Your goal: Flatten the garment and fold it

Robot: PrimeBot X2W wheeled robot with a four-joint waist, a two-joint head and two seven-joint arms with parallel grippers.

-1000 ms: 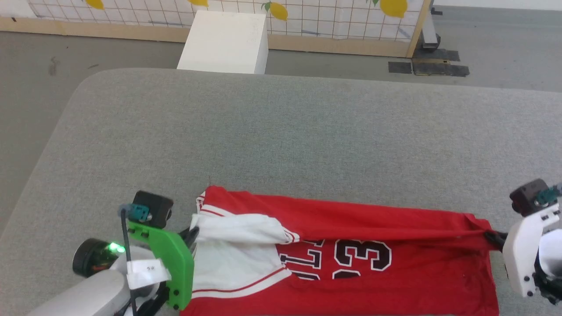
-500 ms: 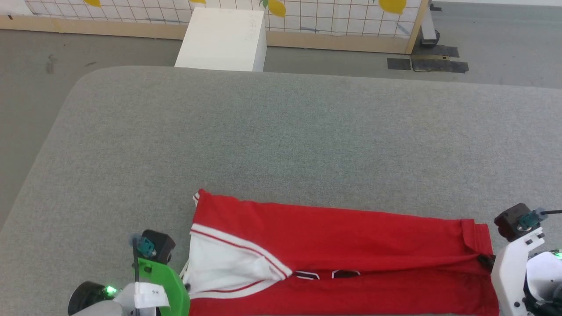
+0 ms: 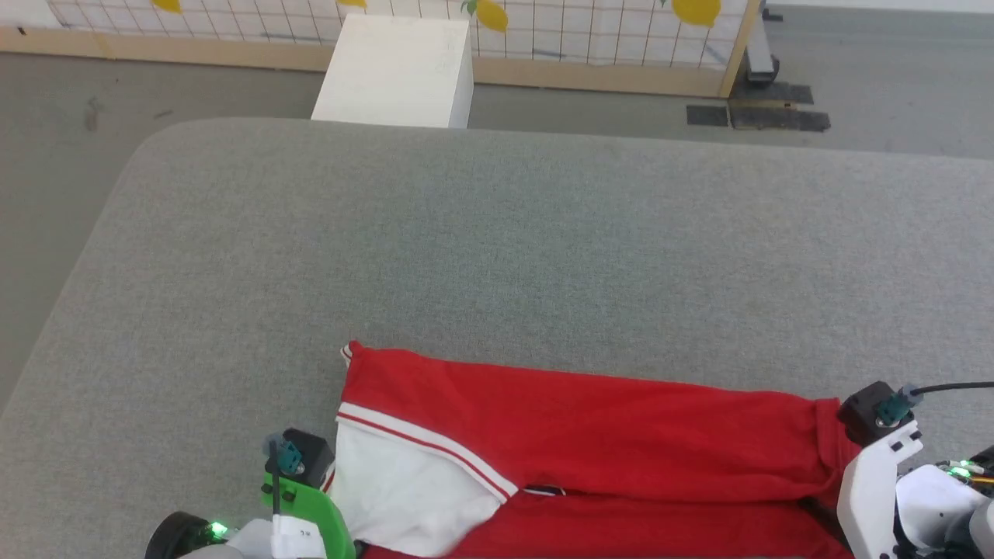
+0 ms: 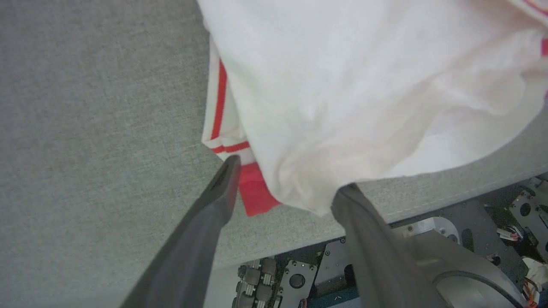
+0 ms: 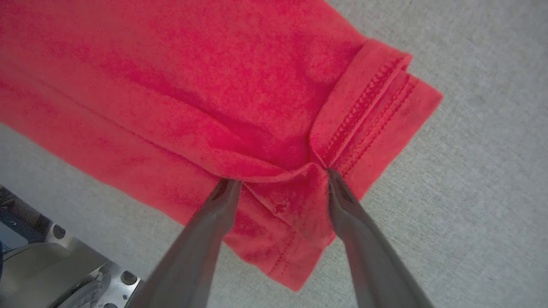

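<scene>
Both ends let go within the last few seconds. Left gripper (image 4: 289, 175) and right gripper (image 5: 280, 177) were clamped on the garment (image 3: 590, 435) and holding it taut; now each stands with its fingers well apart.

- Far long edge was brought toward the robot and laid over the front. Black lettering and number, plain a few seconds ago, are covered; only a sliver of dark print shows at the fold line.
- Garment now lies as a long red band across the near part of the tabletop (image 3: 497, 233), slack, no pull line between the two ends.
- Left end: white sleeve (image 3: 396, 489) with striped trim sits uppermost. Left wrist view shows its cloth bunched at the fingertips, touching one of them, close to the tabletop's near edge.
- Right end: hem (image 5: 368, 107) corner is turned back on itself, and a small peak of red cloth stands between the open fingers where the pinch was.

Reading: first lengthwise fold looks done and released. Not flat yet: the sleeve is rumpled and the hem corner doubled. Next pass probably wants those two spots smoothed before any crosswise fold. Watch the sleeve near the edge; a careless retreat could drag it off.
</scene>
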